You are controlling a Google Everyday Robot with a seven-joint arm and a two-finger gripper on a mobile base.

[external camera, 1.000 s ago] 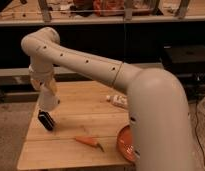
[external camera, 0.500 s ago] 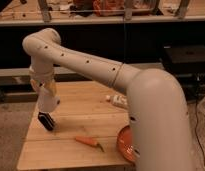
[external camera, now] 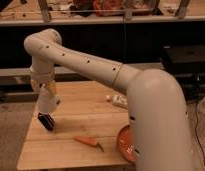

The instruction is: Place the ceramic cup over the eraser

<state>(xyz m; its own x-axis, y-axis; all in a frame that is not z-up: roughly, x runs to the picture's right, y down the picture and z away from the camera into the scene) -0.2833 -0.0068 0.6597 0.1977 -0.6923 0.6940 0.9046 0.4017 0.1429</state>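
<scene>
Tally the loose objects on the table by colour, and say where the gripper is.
White or cream: 2, the ceramic cup and a bottle-like object.
Black: 1, the eraser.
Orange: 2, a carrot-like piece and a bowl.
Total: 5.
The gripper is at the cup, above the table on its left side.

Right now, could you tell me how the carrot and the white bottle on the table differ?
The carrot is orange and tapered; the white bottle is pale and stubby. The carrot lies near the front edge, the white bottle farther back beside the arm. Both lie flat on the table. The gripper hangs high over the table at the picture's left.
</scene>
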